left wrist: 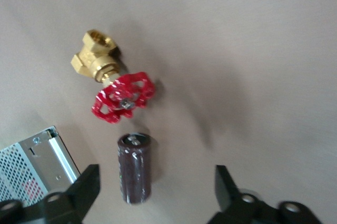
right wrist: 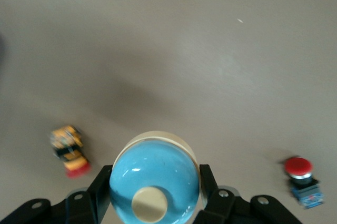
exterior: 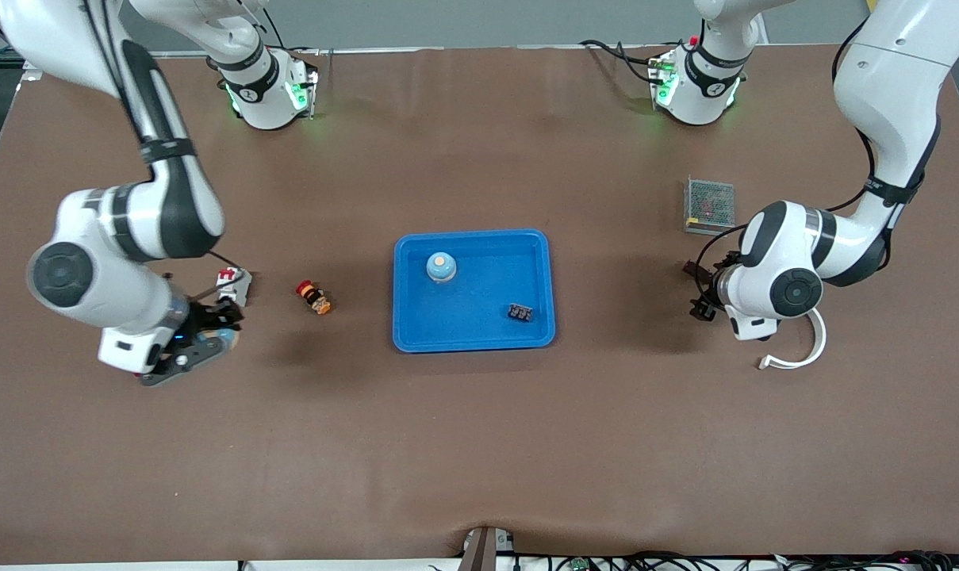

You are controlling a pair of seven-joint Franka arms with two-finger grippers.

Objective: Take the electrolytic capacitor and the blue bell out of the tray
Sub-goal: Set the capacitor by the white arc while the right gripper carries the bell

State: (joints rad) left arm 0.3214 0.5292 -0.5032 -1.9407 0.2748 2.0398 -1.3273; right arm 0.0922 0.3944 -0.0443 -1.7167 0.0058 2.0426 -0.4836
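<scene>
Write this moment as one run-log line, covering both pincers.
left pincer: open, over capacitor lying on table outside tray | right pincer: shut on blue bell, over table outside tray

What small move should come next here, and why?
Probably the right tool should ease down and open, setting the bell on the table. It grips the bell over bare table toward the right arm's end, outside the tray. The capacitor lies on the table under the open left tool, so that part looks done.
</scene>
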